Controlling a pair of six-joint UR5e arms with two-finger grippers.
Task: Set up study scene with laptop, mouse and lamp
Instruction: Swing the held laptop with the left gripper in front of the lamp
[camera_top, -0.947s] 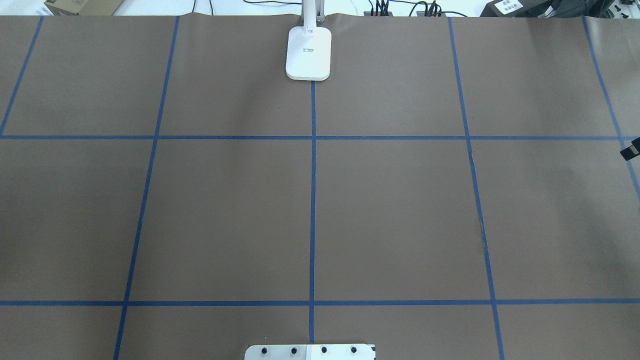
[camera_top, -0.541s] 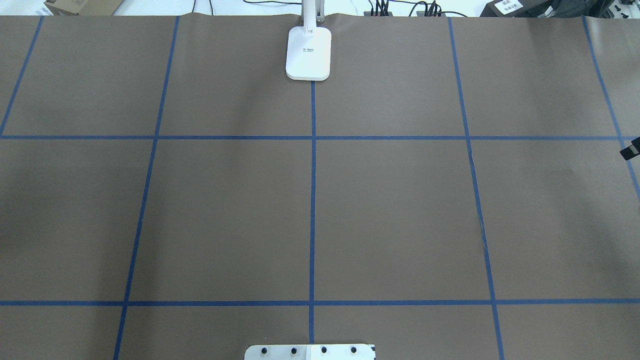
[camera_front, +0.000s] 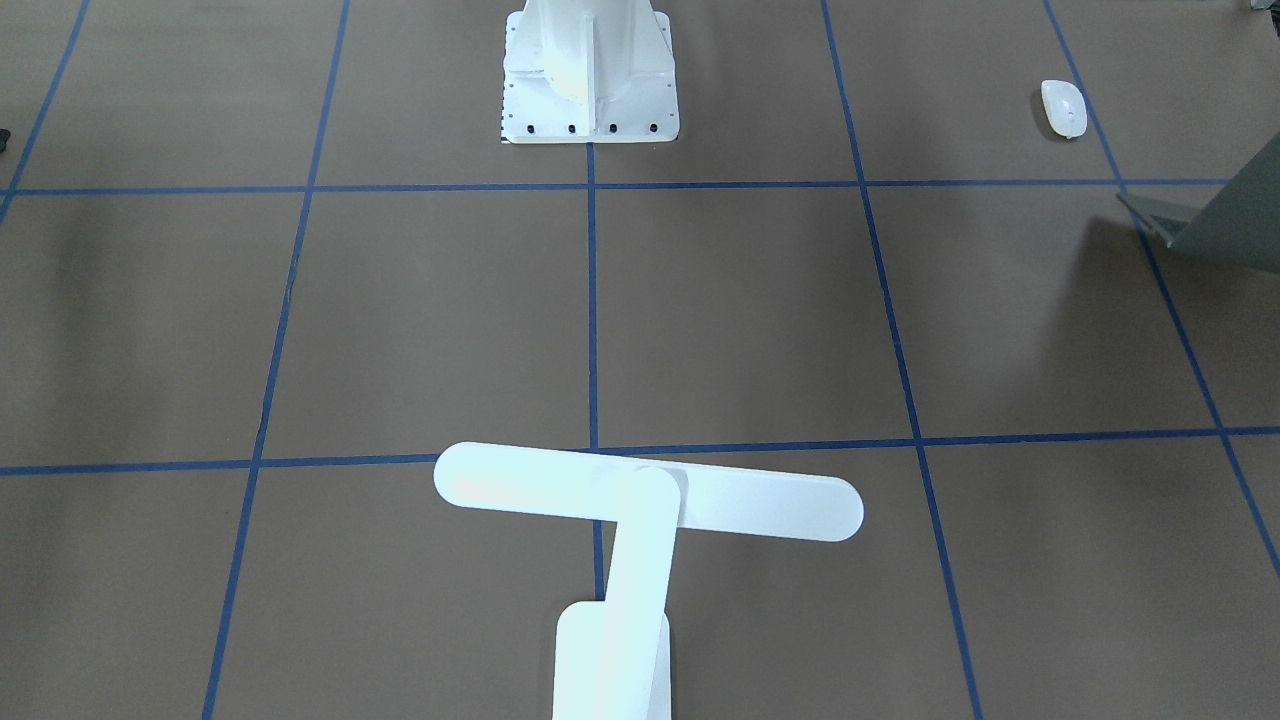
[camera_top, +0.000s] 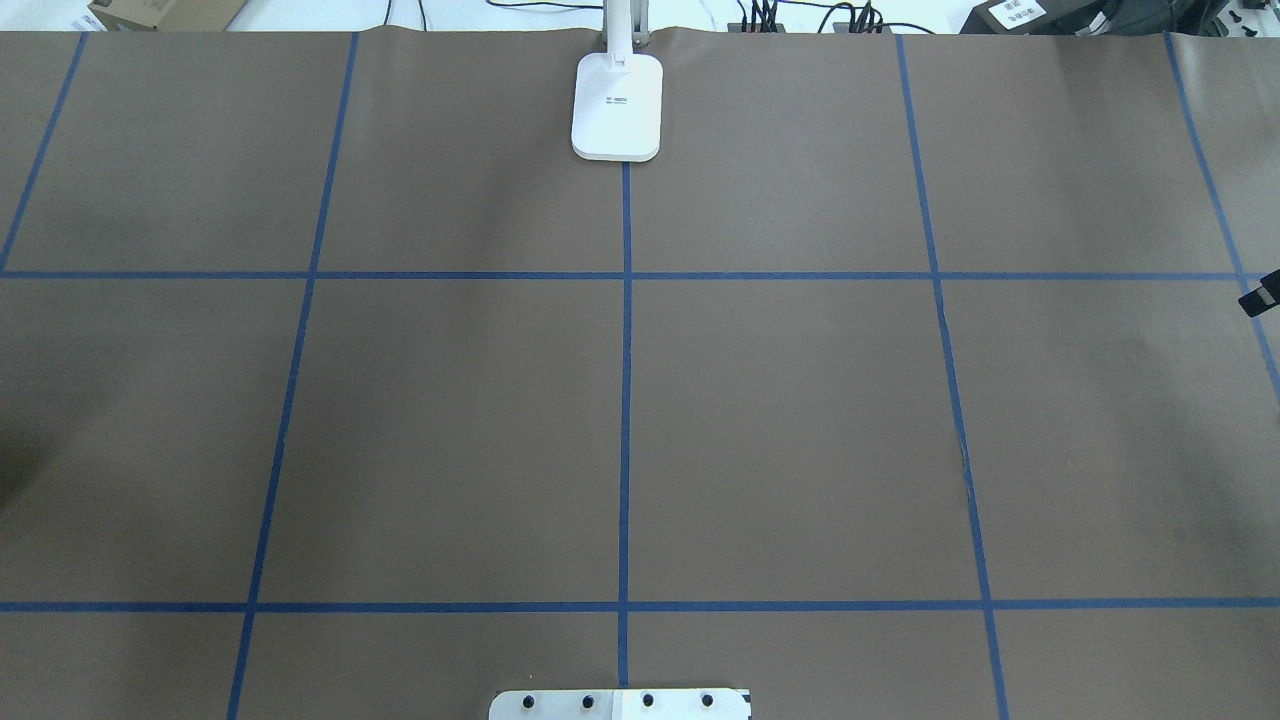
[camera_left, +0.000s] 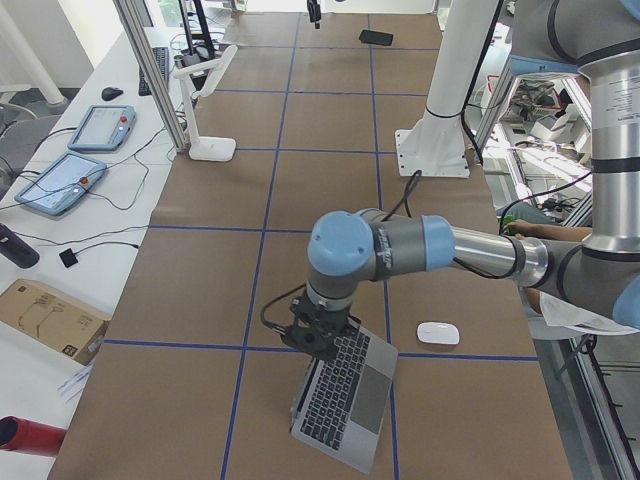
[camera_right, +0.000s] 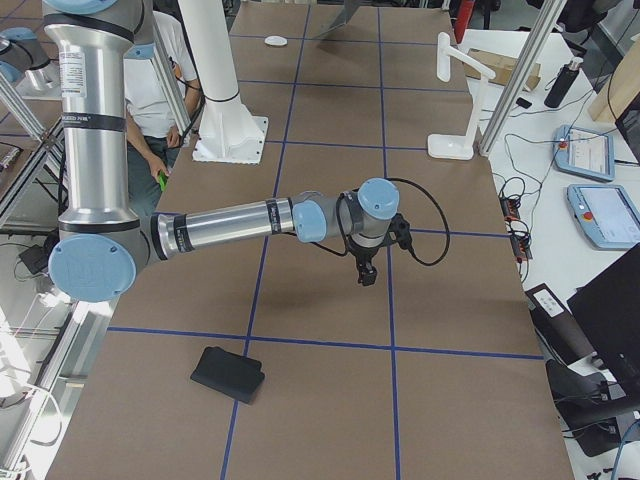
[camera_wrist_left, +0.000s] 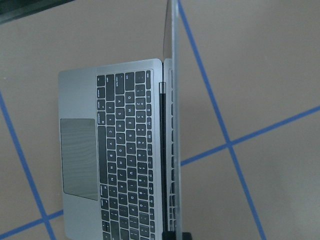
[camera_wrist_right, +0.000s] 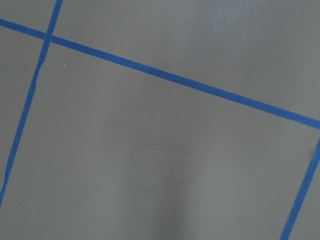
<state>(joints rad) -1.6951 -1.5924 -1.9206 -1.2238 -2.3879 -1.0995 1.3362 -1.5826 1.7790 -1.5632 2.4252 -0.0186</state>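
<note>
The laptop (camera_left: 345, 395) lies open near the table's left end, its keyboard (camera_wrist_left: 125, 150) bare and its lid roughly upright, edge-on in the left wrist view. My left gripper (camera_left: 320, 338) is at the lid's top edge; it is nearly shut, gripping the lid. The white mouse (camera_left: 438, 333) rests beside the laptop, toward the robot's side. The lamp (camera_front: 650, 495) stands at the far middle edge on its base (camera_top: 617, 105). My right gripper (camera_right: 366, 278) hangs over bare table on the right half, open. The laptop (camera_front: 1225, 215) and mouse (camera_front: 1063, 107) also show at the front view's right.
The white bolted pedestal (camera_front: 590, 70) stands at the robot's edge. A flat black pad (camera_right: 228, 374) lies near the table's right end. A person (camera_right: 165, 90) stands behind the pedestal. Tablets and cables (camera_left: 75, 165) lie off the far side.
In the overhead view a dark shadow has spread onto the table's left edge. A small black piece at the right edge has crept slightly upward. The lamp base has not moved.
</note>
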